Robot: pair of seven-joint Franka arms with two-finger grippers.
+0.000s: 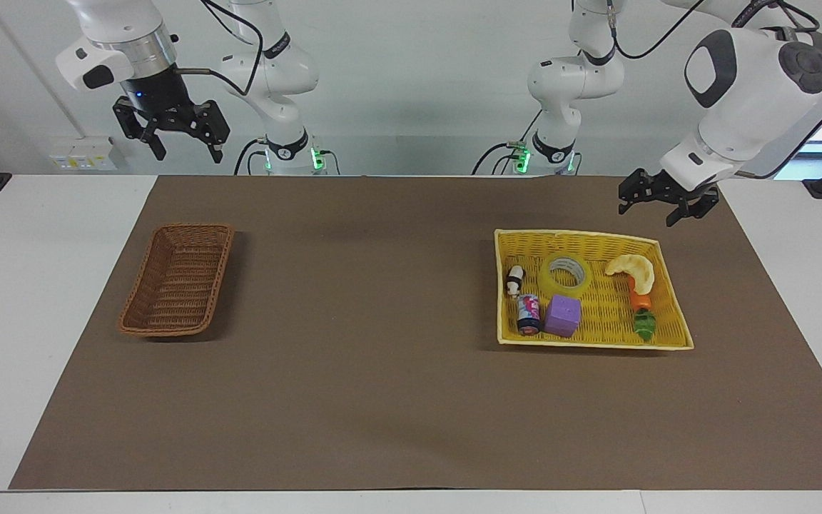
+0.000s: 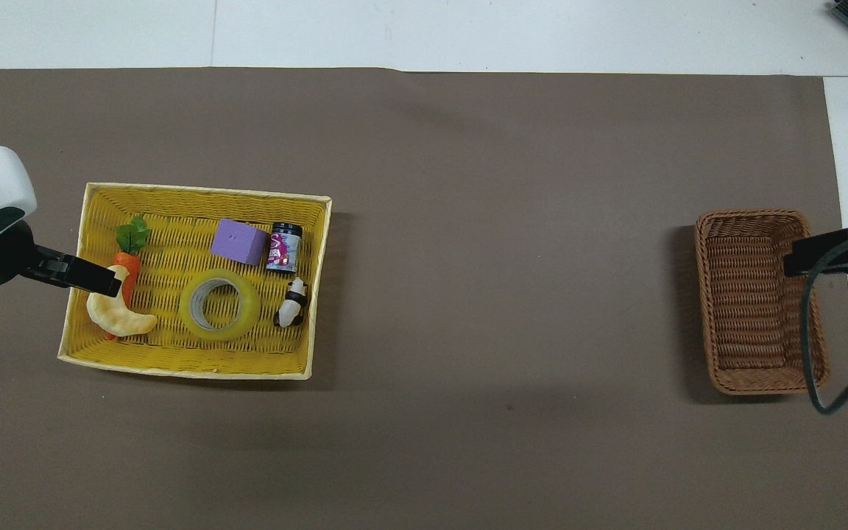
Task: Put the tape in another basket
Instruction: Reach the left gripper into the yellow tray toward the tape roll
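Observation:
The tape, a yellow translucent roll with a grey-white core, lies flat in the wide yellow basket, next to the purple cube; it also shows in the overhead view. The narrow brown wicker basket stands empty toward the right arm's end and shows in the overhead view too. My left gripper hangs open and empty over the yellow basket's rim at the carrot's end, apart from the tape; the overhead view shows it too. My right gripper waits open, high over the brown basket's edge.
The yellow basket also holds a croissant, a toy carrot, a small can and a panda figure. A brown mat covers the table between the two baskets.

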